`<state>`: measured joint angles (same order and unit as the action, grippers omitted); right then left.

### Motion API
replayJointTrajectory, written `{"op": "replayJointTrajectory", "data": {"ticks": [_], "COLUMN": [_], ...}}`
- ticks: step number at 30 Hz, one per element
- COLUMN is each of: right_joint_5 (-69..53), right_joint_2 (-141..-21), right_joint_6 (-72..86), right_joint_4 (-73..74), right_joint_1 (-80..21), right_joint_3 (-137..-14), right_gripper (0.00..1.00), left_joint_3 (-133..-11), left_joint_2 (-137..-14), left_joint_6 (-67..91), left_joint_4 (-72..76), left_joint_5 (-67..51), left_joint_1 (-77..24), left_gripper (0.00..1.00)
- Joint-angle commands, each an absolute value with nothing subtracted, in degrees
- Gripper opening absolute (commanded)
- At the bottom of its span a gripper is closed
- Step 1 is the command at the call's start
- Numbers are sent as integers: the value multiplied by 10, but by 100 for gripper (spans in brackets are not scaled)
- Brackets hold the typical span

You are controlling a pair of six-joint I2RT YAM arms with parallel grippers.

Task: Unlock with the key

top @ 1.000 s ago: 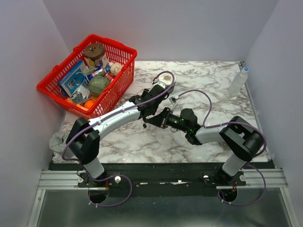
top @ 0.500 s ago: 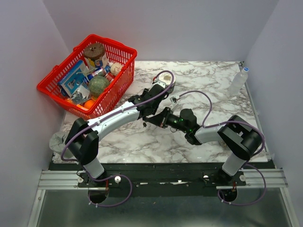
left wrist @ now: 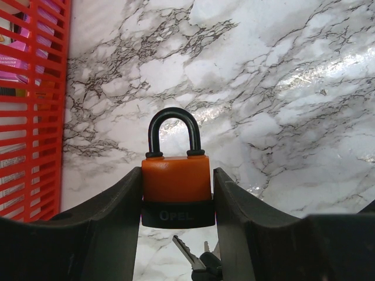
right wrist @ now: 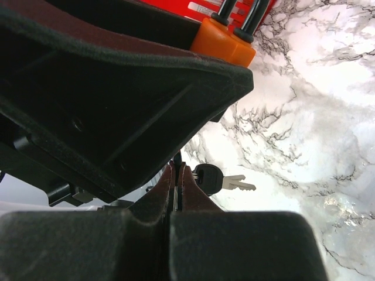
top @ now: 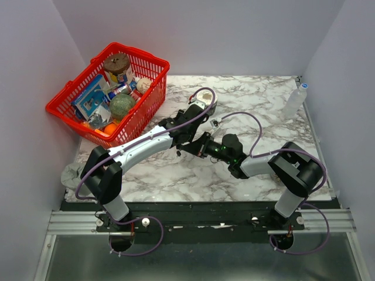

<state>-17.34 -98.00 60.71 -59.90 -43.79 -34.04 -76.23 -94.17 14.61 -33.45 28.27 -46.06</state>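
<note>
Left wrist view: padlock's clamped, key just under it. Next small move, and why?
Probably ease the right gripper closer and tilt the key until its blade lines up with the black underside of the padlock. The blade sits below the base, slanted and not inserted; the left gripper holds the body steady, shackle shut. The keyhole isn't visible.
</note>
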Motion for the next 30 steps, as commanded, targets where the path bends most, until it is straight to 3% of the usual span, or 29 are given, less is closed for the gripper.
{"op": "replayJointTrajectory", "data": {"ticks": [1,30], "right_joint_5": [-155,-141], "right_joint_2": [-995,-1016], "right_joint_6": [610,623], "right_joint_4": [-603,-614], "right_joint_1": [-435,-416], "right_joint_3": [-352,-355], "right_gripper": [1,1], "left_joint_3": [-760,-760], "left_joint_2": [-917,-918], "left_joint_6": [148,148], "left_joint_4": [-319,-319], "left_joint_5": [279,277], "left_joint_1": [-459,-459], "left_gripper": [0,0]}}
